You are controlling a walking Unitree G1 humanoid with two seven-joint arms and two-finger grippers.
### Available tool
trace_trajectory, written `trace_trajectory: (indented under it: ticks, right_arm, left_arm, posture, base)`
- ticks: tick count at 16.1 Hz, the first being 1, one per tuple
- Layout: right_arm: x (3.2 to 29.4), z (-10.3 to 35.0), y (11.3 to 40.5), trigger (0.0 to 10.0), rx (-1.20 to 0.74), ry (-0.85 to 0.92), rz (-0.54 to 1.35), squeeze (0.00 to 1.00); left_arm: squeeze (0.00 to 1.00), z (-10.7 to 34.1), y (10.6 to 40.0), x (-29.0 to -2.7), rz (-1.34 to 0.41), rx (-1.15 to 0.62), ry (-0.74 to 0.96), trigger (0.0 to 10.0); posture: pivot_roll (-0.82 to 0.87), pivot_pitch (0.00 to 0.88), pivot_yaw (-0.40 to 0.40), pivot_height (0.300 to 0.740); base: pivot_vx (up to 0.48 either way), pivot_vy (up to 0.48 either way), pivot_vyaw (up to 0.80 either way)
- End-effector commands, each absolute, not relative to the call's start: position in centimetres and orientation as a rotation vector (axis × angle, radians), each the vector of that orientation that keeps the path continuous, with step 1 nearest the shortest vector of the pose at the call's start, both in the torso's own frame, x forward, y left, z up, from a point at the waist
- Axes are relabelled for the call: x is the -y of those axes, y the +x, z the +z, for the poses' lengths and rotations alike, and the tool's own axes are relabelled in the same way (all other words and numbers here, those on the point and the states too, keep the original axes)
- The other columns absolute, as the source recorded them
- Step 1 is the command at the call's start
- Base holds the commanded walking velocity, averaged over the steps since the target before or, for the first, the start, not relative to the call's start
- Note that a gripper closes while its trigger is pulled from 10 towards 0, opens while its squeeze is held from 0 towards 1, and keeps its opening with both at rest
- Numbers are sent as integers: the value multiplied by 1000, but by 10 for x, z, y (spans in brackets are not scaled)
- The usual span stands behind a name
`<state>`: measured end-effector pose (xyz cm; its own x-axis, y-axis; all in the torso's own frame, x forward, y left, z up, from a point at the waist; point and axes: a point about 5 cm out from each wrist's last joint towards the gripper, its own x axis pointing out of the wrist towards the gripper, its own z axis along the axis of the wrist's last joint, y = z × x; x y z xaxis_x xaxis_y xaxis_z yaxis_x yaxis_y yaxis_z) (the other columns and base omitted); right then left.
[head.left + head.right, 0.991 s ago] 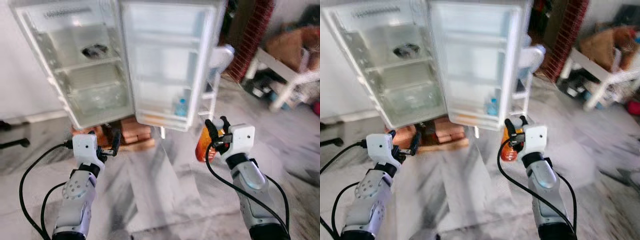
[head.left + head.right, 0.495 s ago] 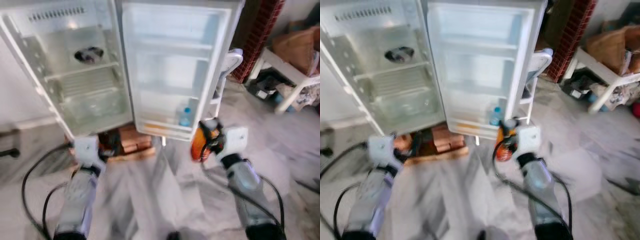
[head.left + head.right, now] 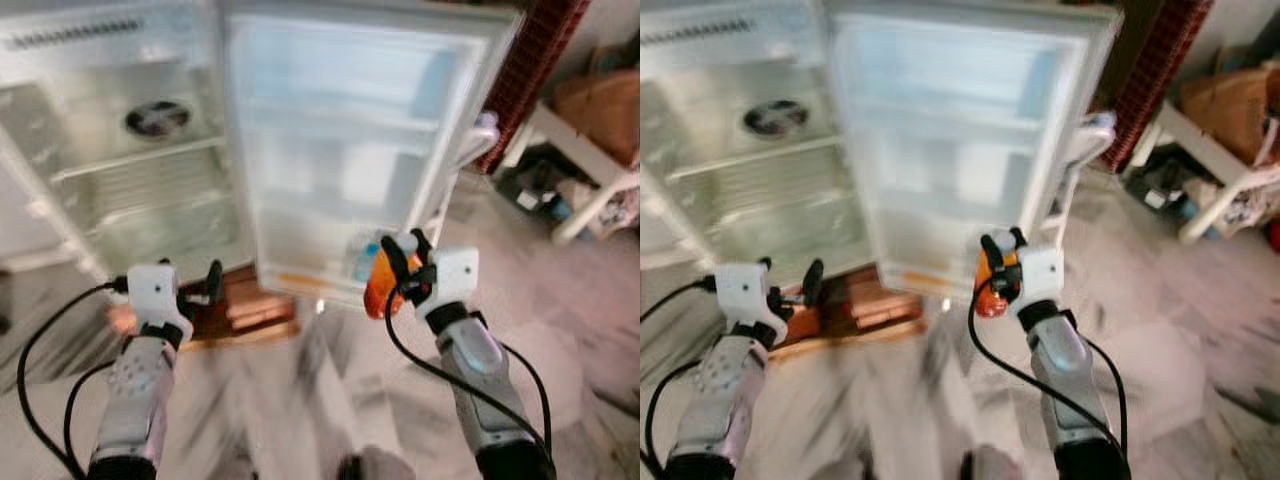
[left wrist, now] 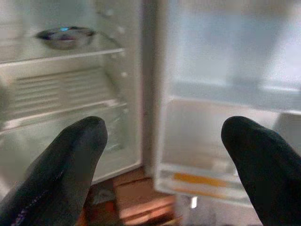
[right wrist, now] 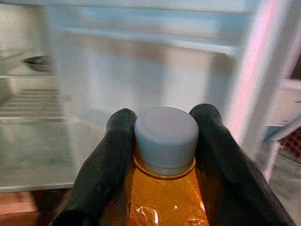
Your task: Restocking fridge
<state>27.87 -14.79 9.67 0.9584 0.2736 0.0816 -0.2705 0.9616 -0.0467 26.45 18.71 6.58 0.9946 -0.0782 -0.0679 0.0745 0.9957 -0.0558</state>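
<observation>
Left eye view: fridge (image 3: 130,170) open, door (image 3: 350,150) swung wide. A small dark bowl (image 3: 157,118) on the upper shelf of the cabinet, wire shelves below bare. A blue-capped bottle (image 3: 366,258) already in the door's bottom rack, near its outer edge. Right tool (image 3: 400,268) raised just before that rack, clamped on an orange drink bottle (image 3: 381,285). Left tool (image 3: 190,285) held low ahead of the cabinet's bottom edge, over stacked bricks (image 3: 245,310), carrying nothing. All of it blurred.

Right eye view: same layout; orange bottle in front of the door's lower edge, not yet inside any rack.

Left wrist view: two black fingers (image 4: 70,165) wide apart, empty, aimed at the seam between cabinet and door.

Right wrist view: both fingers (image 5: 106,160) pressed against the neck of the orange bottle under its grey cap (image 5: 166,137), door shelves ahead.

Judged so: restocking barely begun, one bottle stowed, this one carried close but still to be placed; most shelves left to fill.
</observation>
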Motion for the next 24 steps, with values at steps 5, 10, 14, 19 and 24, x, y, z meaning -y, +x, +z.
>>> trace_trajectory:
  ticks: [5, 10, 14, 19, 24]
  right_arm:
    - [150, 104, 280, 10000, 128, -41, 282, 0]
    - [143, 98, 278, 10000, 93, -20, 349, 0]
    - [140, 96, 277, 10000, 79, -21, 380, 0]
    - [151, 96, 280, 10000, 89, -23, 255, 0]
    - [151, 92, 278, 10000, 89, -31, 213, 0]
  left_arm:
    - [0, 67, 268, -185, -75, -77, -53, 10000]
    - [0, 64, 267, -181, -79, -90, -57, 10000]
    - [0, 61, 267, -181, -72, -115, -46, 10000]
    - [0, 49, 251, -189, -62, -168, -29, 10000]
    - [0, 50, 250, -185, -52, -159, -40, 10000]
  posture:
    - [66, 63, -34, 740]
    - [68, 60, -35, 740]
    - [68, 61, -37, 740]
    - [66, 72, -36, 740]
    - [76, 77, -51, 740]
  base:
    - [331, 0, 426]
    - [0, 0, 561]
    - [0, 0, 544]
    - [0, 0, 0]
    - [0, 0, 0]
